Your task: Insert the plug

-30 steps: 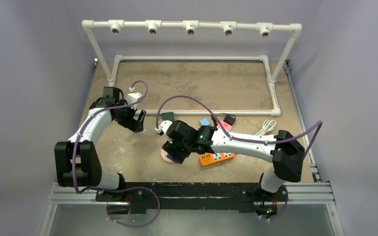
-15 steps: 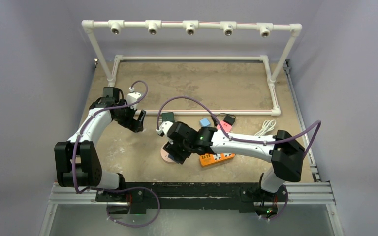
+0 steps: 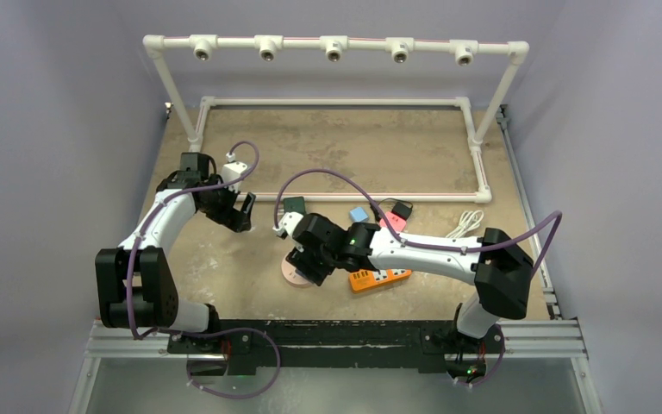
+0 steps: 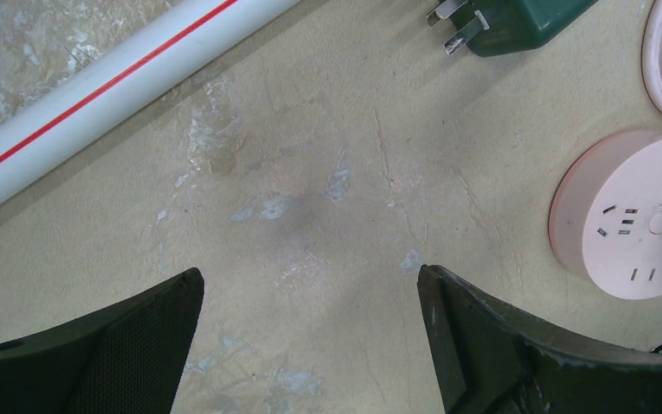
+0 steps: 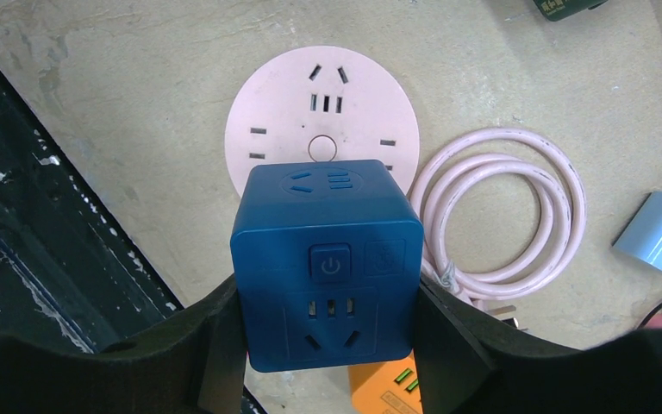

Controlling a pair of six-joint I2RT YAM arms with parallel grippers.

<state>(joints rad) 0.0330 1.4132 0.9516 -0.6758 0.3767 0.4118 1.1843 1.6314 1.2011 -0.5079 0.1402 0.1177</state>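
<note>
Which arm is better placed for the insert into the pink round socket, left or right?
Right. The right gripper is shut on the blue cube adapter, held partly over the pink round socket. The left gripper is open and empty, off to one side of that socket.

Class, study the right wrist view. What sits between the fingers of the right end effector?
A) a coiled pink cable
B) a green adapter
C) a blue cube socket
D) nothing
C: the blue cube socket is clamped in the right end effector, held above the round pink power strip.
</note>
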